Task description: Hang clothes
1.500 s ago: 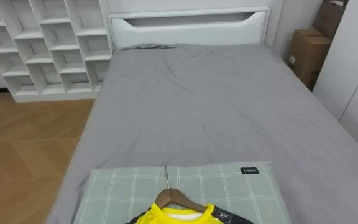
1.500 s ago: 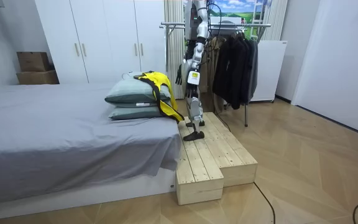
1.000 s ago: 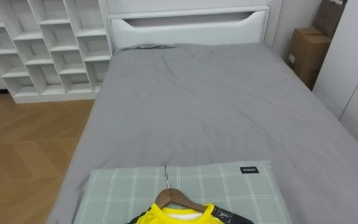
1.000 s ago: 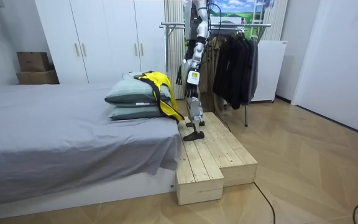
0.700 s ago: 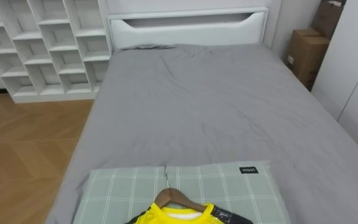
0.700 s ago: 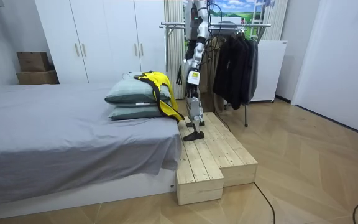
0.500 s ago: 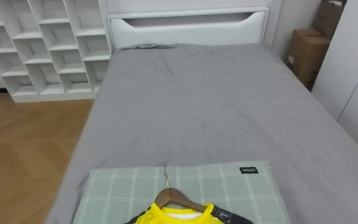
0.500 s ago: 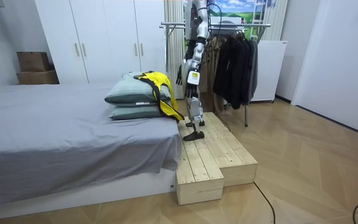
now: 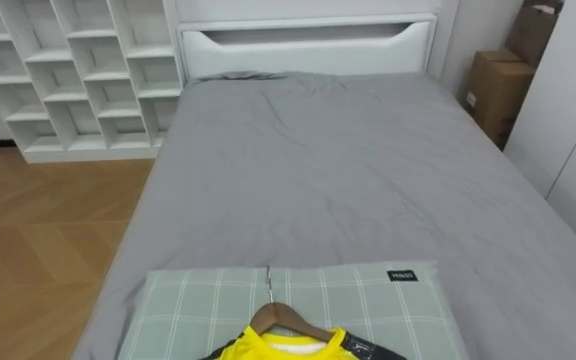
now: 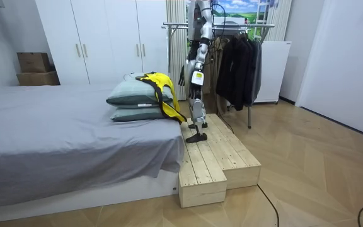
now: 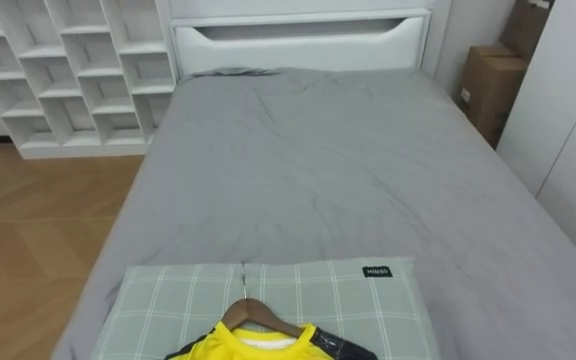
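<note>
Nothing is changing: the yellow shirt [image 9: 278, 347] is still lying on its hanger [image 9: 286, 318] atop the pillow [image 9: 368, 290]. The left hand [image 10: 183, 75] is hanging beside the pillow; it is open. Pickup is still waiting.

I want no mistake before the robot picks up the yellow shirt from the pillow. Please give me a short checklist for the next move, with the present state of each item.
1. The yellow shirt sits on the wooden hanger: ok.
2. The hook lies bare on the top pillow, free to grasp: ok.
3. The left hand is near the hanger: not ok; it hangs at the robot's side in the room view.
4. The robot stands near the shirt, on the wooden platform at the end of the bed: ok.
5. There is a free place on the clothes rack behind the robot, beside the dark coats: cannot tell.
</note>
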{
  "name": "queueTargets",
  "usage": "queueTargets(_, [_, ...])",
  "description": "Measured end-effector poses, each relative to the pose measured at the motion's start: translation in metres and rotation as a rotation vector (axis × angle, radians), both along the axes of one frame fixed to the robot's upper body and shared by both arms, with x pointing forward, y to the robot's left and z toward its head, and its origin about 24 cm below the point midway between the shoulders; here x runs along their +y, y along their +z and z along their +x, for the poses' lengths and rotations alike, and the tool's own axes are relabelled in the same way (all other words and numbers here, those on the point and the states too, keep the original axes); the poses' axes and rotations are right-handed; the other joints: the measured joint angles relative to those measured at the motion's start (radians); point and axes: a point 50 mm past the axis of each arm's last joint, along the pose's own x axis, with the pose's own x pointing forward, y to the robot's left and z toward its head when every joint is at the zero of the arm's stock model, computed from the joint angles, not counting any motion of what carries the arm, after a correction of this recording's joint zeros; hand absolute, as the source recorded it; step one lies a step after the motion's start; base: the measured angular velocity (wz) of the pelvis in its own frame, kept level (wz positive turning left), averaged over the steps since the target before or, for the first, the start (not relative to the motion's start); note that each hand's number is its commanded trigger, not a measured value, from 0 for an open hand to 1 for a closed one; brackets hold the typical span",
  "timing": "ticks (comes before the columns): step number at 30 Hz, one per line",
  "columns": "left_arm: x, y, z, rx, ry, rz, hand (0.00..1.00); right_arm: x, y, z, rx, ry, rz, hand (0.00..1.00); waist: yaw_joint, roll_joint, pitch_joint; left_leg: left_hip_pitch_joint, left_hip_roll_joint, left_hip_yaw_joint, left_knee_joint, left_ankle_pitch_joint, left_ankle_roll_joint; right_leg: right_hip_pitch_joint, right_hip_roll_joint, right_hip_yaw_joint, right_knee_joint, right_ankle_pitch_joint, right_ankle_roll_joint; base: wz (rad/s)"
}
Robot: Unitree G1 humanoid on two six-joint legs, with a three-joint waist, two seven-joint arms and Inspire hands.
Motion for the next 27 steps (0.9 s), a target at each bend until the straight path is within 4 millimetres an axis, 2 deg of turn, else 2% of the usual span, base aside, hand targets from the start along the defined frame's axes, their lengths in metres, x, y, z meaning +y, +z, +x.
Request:
queueTargets(1, [0.004,0.002,0.002,-0.006,0.0,0.052,0.0,-0.002,0.0,0.0,0.0,0.001,-0.005,0.0,0.003,0.005,-0.002,0.0,-0.001,-0.002,0.0,-0.001,0.0,0.001,0.0,-0.001,0.0,0.0,0.0,0.05])
queueTargets(8, [0.03,0.023,0.02,-0.094,0.048,0.389,0.0,-0.013,0.002,-0.002,0.023,0.021,-0.059,0.0,-0.004,0.008,-0.0016,0.013,-0.002,-0.008,-0.002,-0.002,0.001,0.015,0.0,-0.003,0.0,0.0,0.0,0.01])
queueTargets(16, [0.038,0.043,0.045,-0.246,0.065,0.581,0.0,-0.013,0.002,0.001,0.023,0.026,-0.072,0.0,-0.009,0.016,-0.0055,0.016,-0.003,-0.013,-0.003,-0.003,0.0,0.019,0.0,-0.008,-0.002,0.0,0.0,0.0])
queueTargets(20, [0.042,0.059,0.065,-0.359,0.0,0.687,0.0,-0.014,0.003,0.001,0.024,0.041,-0.075,0.0,-0.008,0.016,-0.0058,0.016,-0.004,-0.014,-0.005,-0.003,0.001,0.019,0.0,-0.006,-0.001,0.0,0.0,0.0])
queueTargets(27, [0.038,0.071,0.082,-0.448,-0.097,0.77,0.0,-0.015,0.003,0.002,0.015,0.057,-0.08,0.0,-0.023,0.021,-0.0069,0.014,-0.004,-0.017,-0.004,-0.003,0.001,0.019,0.0,-0.01,-0.002,0.0,0.0,0.01])
